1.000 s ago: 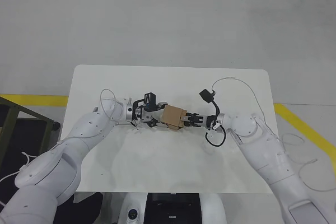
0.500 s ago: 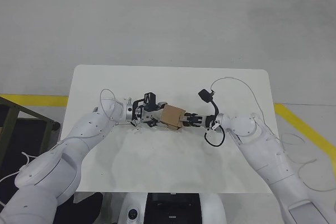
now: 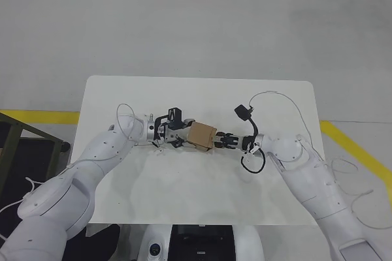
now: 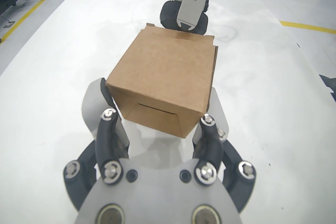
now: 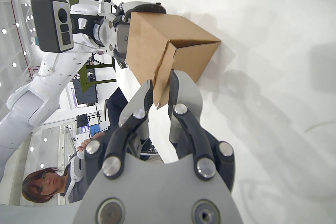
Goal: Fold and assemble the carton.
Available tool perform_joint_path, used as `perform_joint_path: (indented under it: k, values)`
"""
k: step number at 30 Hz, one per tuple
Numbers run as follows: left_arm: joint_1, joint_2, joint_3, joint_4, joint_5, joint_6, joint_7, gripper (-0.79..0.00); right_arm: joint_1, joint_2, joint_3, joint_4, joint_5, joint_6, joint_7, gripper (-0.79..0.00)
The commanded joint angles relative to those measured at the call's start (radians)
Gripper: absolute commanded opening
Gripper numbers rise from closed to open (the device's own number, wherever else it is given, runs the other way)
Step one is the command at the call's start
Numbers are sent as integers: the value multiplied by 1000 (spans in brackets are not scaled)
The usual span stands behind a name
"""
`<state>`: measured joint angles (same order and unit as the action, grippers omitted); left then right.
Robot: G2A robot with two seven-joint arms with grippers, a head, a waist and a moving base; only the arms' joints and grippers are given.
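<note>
Near a thin cable (image 3: 282,95), left hand (image 4: 158,96) and right hand (image 5: 161,80) grip the carton (image 3: 201,136).

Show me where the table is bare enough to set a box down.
Bare: the far strip of the table beyond the carton, and the near strip between the forearms and the front edge. Crowded: the middle band, where the left arm and right arm grip the carton in their jaws, plus a cable over the far right part.
</note>
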<state>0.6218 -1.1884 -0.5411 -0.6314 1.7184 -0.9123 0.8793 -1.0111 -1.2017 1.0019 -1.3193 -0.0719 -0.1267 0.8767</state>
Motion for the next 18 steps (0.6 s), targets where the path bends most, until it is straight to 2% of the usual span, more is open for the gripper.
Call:
perform_joint_path:
  k: [1,7,12,16,18]
  values:
    - [0,0,0,1,1,0,1,-179,1,0,-2,-1,0,1,1,-693]
    - [-2,-1,0,2,4,-2,2,-182,19,-6,-19,10,2,4,2,-720]
    - [-2,-1,1,1,7,-1,2,-175,39,-13,-37,30,6,1,0,-714]
    - [-2,-2,1,0,7,-1,2,-182,46,-16,-42,41,10,-6,-1,-693]
    - [-2,-2,1,0,7,-1,2,-175,45,-15,-40,44,13,-10,-1,-643]
